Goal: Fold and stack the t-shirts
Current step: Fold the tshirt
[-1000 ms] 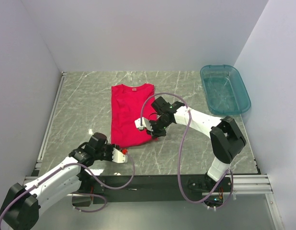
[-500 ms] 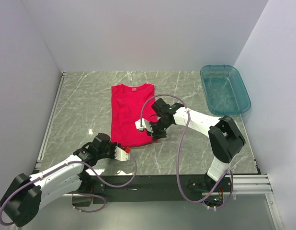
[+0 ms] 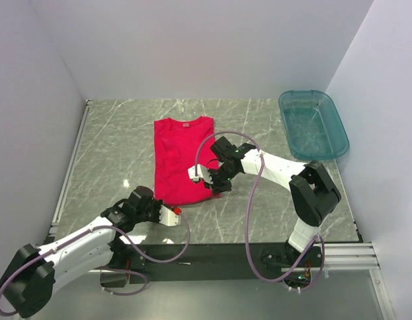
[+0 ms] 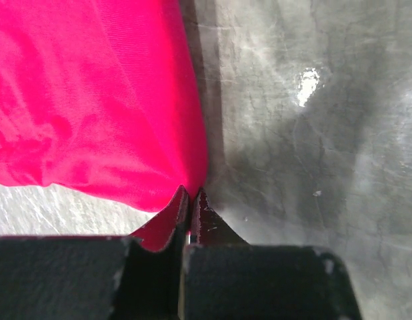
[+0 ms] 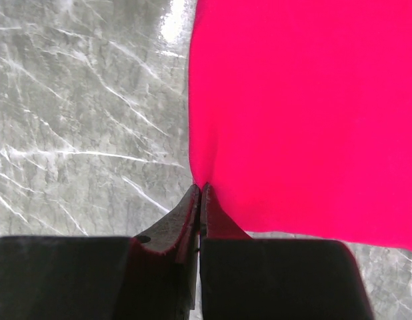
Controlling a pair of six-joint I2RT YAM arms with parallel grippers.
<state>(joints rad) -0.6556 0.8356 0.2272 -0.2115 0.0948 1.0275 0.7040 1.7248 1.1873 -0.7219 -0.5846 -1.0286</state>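
Red t-shirt (image 3: 183,157) has its hem corners pinched by left gripper (image 4: 191,195) and right gripper (image 5: 200,190). Such shallow bites may slip on lifting.

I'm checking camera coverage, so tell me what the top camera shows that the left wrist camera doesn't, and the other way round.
Only the top view: the teal tub at far right, both whole arms, the whole red t-shirt, and the right hand at its near right edge. Only the left wrist view: close up, the shirt's corner pinched in the shut left hand. Both: red cloth, the left hand and the grey marble table.
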